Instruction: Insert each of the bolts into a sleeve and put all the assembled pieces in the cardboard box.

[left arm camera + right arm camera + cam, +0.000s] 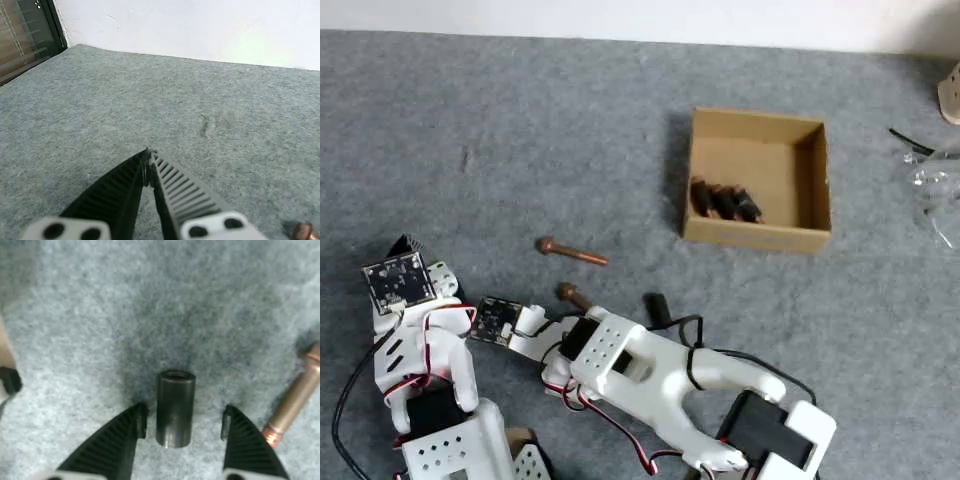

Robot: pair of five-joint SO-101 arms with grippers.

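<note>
A black sleeve (175, 407) lies on the grey carpet between the fingers of my open right gripper (182, 416), not clamped. A copper bolt (295, 400) lies just beside one finger. In the high view the right arm (620, 350) stretches leftward over that spot, with this bolt's head (568, 293) poking out from under it. A second copper bolt (572, 251) lies loose farther out. The cardboard box (755, 238) at the back right holds several dark assembled pieces (725, 202). My left gripper (149, 154) is shut and empty, raised at the left (405, 245).
Clear plastic items (932, 180) and a beige object (950, 95) sit at the right edge. A small black piece (658, 308) is beside the right arm's cable. A white wall (200, 25) and a dark window frame (55, 25) bound the carpet.
</note>
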